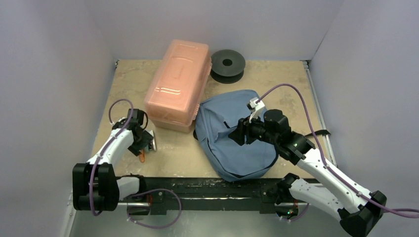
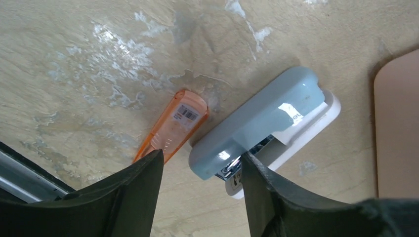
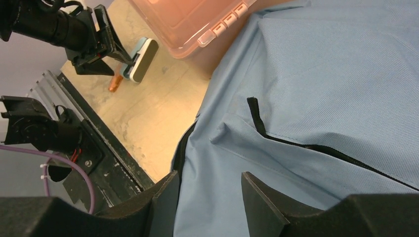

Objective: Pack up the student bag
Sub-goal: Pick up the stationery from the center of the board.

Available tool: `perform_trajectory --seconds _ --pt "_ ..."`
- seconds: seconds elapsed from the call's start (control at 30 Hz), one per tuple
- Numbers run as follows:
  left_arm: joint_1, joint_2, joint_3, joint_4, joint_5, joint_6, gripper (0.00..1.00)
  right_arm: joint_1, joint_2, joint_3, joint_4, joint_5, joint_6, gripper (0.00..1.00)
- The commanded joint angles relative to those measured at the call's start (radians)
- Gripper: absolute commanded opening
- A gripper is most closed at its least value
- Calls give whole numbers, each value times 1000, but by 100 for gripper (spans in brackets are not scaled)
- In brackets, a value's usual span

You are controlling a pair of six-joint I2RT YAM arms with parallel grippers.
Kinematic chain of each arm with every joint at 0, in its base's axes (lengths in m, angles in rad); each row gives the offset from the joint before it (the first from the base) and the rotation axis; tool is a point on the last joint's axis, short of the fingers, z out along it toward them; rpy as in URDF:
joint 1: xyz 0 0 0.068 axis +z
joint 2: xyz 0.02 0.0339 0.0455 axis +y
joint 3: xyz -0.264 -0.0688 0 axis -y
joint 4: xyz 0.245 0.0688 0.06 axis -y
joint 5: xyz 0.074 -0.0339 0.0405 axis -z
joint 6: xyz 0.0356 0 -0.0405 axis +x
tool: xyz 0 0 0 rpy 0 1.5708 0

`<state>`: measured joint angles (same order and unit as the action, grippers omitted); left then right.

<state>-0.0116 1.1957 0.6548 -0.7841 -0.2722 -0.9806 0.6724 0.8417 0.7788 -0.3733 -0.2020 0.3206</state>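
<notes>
The blue-grey student bag [image 1: 237, 140] lies on the table right of centre, its dark zipper [image 3: 276, 138] running across the fabric. My right gripper [image 1: 239, 133] hovers over the bag's middle, open and empty [image 3: 210, 183]. My left gripper [image 1: 146, 144] is low at the left, open [image 2: 202, 165], with its jaws around the near end of a light-blue and white stapler [image 2: 262, 126]. The right finger [image 2: 262, 187] is against the stapler. An orange translucent pen-like item [image 2: 173, 126] lies just left of the stapler, beside the left finger.
A rigid translucent pink box [image 1: 177, 84] stands behind, touching the bag's left side; its edge shows in the left wrist view [image 2: 398, 123]. A black spool [image 1: 228, 64] sits at the back. A black rail [image 1: 207, 185] runs along the near edge. Grey walls enclose the table.
</notes>
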Motion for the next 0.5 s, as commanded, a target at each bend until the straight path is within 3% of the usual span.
perform_trajectory --seconds 0.0,0.13,0.23,0.3,0.37,0.47 --pt "7 -10 -42 18 19 -9 55 0 -8 -7 45 -22 -22 53" --pt "3 -6 -59 88 130 11 50 1 5 -7 45 -18 -24 53" --pt "4 -29 -81 126 161 24 35 0 15 -3 44 -15 -27 52" --pt "-1 -52 -96 136 186 15 31 0 22 0 43 -12 -29 51" --pt "-10 -71 -100 118 172 7 29 0 28 0 44 -9 -29 51" --pt "-14 -114 -99 78 130 9 19 0 35 3 42 -2 -31 51"
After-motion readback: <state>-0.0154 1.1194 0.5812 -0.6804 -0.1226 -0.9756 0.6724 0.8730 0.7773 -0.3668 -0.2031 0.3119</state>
